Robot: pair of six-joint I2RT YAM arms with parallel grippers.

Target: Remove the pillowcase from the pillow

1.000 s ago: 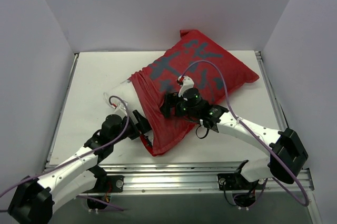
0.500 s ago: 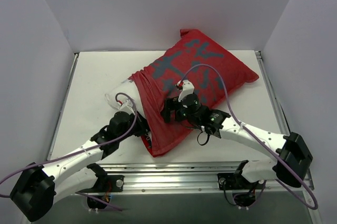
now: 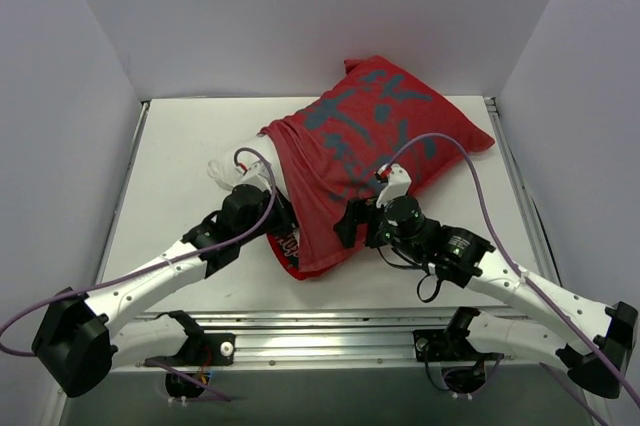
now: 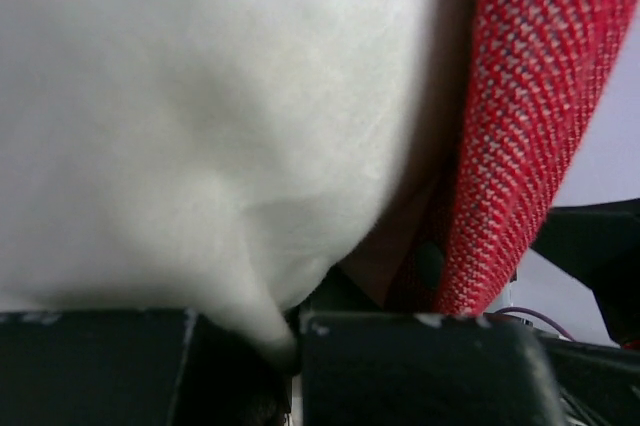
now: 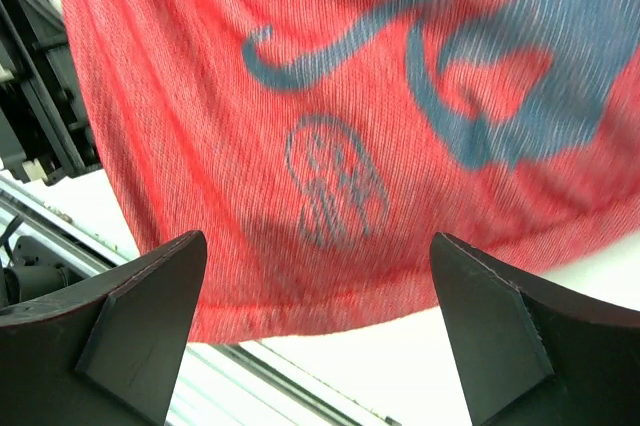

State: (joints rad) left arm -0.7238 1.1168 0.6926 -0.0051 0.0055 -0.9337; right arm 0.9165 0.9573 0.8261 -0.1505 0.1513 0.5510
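Red pillowcase with grey marks filling the view, black fingers wide apart at the bottom corners, white bench below

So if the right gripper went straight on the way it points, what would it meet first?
The pillowcase: its red printed fabric, near the hem, fills the wrist view ahead of the right gripper, whose jaws stand open. How far off it lies is unclear.
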